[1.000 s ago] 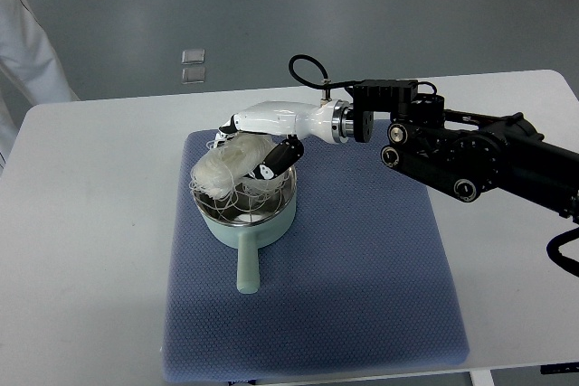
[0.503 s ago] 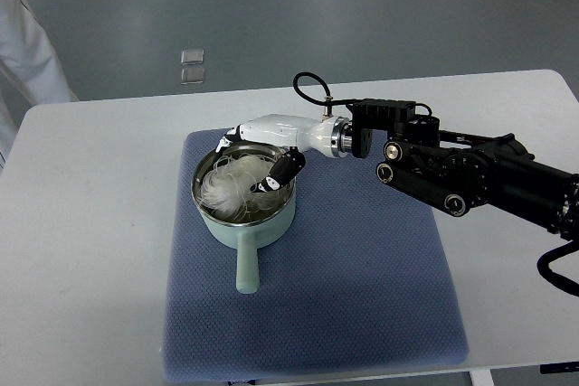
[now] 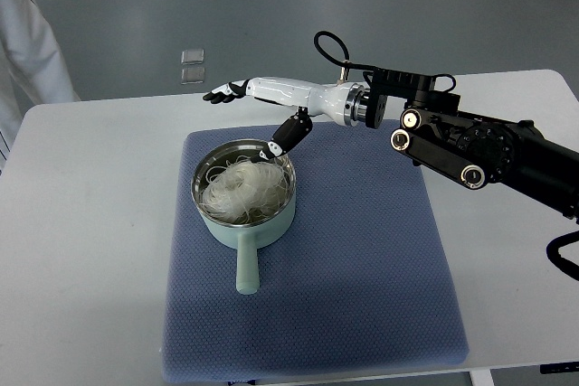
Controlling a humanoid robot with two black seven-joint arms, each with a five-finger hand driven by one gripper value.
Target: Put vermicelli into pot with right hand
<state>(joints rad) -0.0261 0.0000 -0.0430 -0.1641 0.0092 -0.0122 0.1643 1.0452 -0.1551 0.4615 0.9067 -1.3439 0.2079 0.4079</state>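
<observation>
We see the right arm reaching in from the right, its right hand (image 3: 262,108) stretched flat above the far rim of the pot (image 3: 244,223). A second ago it gripped the vermicelli (image 3: 239,189) over the pot; now the hand has lifted and holds nothing, fingers (image 3: 219,94) extended, thumb angled down, perhaps clear of the rim. The vermicelli lies inside the pot on the blue mat (image 3: 362,296) on the tabletop (image 3: 90,223).
</observation>
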